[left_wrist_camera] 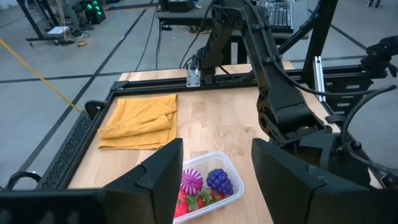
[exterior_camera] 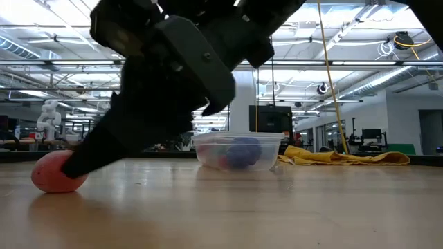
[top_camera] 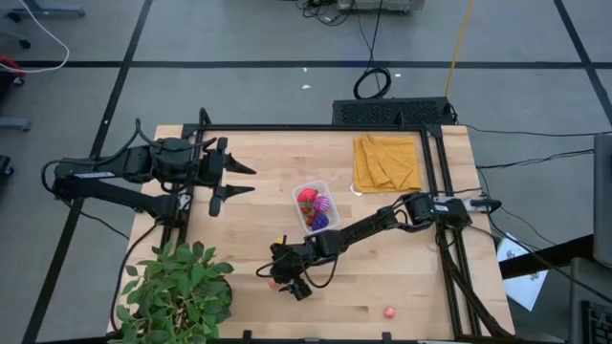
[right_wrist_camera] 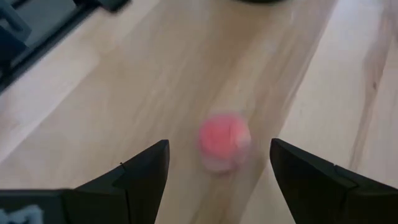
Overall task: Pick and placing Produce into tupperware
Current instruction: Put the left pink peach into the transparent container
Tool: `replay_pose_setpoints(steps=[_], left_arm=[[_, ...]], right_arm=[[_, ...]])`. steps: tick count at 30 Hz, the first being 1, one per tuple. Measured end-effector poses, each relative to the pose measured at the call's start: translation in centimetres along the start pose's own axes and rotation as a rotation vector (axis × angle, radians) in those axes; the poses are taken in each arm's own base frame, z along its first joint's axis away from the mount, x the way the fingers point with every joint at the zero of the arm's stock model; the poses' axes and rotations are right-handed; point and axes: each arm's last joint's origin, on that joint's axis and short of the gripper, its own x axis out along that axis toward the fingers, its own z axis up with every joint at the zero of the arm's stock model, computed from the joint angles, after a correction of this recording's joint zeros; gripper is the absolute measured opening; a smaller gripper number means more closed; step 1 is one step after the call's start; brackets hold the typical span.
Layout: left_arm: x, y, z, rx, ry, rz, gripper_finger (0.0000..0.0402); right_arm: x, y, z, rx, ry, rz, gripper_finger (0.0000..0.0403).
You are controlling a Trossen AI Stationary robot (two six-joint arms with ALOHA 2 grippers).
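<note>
My right pincer [right_wrist_camera: 219, 165] was spread wide, empty, straddling a pink fruit piece [right_wrist_camera: 224, 142] near the tupperware [top_camera: 316, 206], arm stretched low over the tabletop [top_camera: 402, 277].

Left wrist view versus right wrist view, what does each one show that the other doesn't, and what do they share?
Only the left wrist view shows the clear tupperware holding a grape bunch, a spiky magenta fruit and strawberries, plus the folded mustard cloth and the right arm. Only the right wrist view shows a loose pink piece lying on the table, ahead of the open right end effector and between its fingers. Both show the wooden table and that arm's own open end effector; the left end effector is empty.
</note>
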Motion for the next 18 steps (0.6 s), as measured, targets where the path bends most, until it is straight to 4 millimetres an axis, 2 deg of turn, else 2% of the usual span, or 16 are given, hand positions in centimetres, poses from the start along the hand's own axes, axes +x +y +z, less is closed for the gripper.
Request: replay_pose_setpoints(steps=[6,18], left_arm=[[0.00,0.00,0.00,0.001,0.000,0.000,0.0196],[0.01,-0.01,-0.02,0.001,0.002,-0.001,0.0196]], right_arm=[[1.05,-0.11,-0.77,0.006,-0.002,0.002,0.0270],[1.09,-0.13,-0.57,-0.033,-0.025,-0.002,0.0266]])
